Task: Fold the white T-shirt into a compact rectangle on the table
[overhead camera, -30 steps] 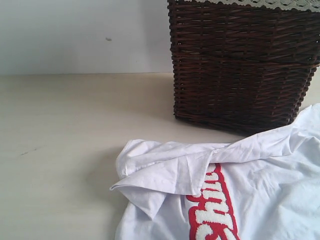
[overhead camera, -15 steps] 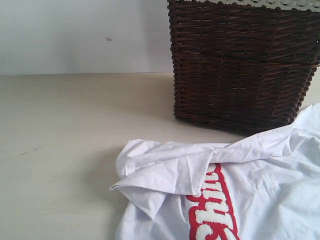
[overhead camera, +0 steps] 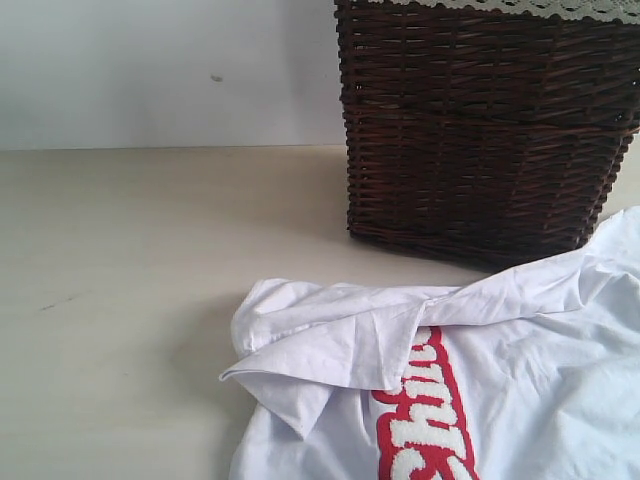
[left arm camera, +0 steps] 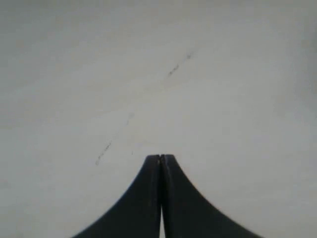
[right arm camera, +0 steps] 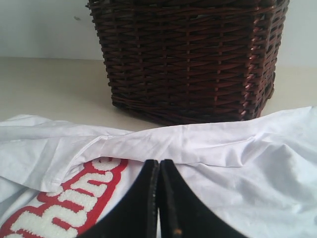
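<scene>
Nothing has shifted since a second ago: shirt and basket lie as before. Over the bare pale beige wood-look bench (overhead camera: 120,250), the left end effector (left arm camera: 160,157) hangs pinched closed and empty. Right of centre, the rumpled white cotton T-shirt (overhead camera: 540,380) sprawls unfolded near the dark brown wicker basket (overhead camera: 480,130). The right end effector (right arm camera: 159,162), also closed and empty, hovers above it. Dragging cloth basketward could snag it on the wicker.

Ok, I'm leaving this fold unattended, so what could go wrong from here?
The white T-shirt lies rumpled, a flap over its lettering: creases may get folded in. The wicker basket stands close behind it; a lifting arm could bump it. The shut right gripper near the cloth might drag it.
</scene>
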Action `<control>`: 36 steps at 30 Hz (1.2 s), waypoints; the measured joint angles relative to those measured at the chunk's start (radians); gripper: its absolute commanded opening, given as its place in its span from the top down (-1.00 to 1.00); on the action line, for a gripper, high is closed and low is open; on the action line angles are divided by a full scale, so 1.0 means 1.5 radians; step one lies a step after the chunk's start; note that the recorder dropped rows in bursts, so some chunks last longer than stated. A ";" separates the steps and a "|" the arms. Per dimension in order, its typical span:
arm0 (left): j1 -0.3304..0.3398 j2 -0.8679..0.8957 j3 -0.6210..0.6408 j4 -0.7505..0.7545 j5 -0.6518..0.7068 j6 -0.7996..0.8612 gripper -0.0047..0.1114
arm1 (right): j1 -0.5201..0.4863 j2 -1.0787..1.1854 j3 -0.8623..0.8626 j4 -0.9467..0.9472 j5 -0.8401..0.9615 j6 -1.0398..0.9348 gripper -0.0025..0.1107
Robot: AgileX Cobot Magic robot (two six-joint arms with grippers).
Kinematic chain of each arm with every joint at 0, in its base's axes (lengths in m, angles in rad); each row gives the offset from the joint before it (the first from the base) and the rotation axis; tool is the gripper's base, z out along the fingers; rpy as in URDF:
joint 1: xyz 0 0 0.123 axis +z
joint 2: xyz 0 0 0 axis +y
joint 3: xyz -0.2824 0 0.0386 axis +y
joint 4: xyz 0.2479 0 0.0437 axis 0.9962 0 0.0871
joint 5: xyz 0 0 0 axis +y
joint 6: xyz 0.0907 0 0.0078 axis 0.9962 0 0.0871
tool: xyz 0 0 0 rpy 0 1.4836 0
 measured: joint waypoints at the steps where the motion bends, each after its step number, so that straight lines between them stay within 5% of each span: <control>1: 0.000 0.003 -0.013 -0.014 -0.004 0.000 0.92 | 0.000 0.000 0.000 0.000 0.000 0.000 0.96; 25: -0.007 0.156 -0.068 -0.091 -0.053 -0.057 0.92 | 0.000 0.000 0.000 0.000 0.000 0.000 0.96; 31: -0.102 0.216 -0.068 -0.091 -0.050 0.122 0.92 | 0.000 0.000 0.000 0.000 0.001 0.000 0.96; 36: -0.252 0.232 -0.071 -0.091 -0.095 0.185 0.92 | 0.000 0.000 0.000 0.000 0.001 0.000 0.96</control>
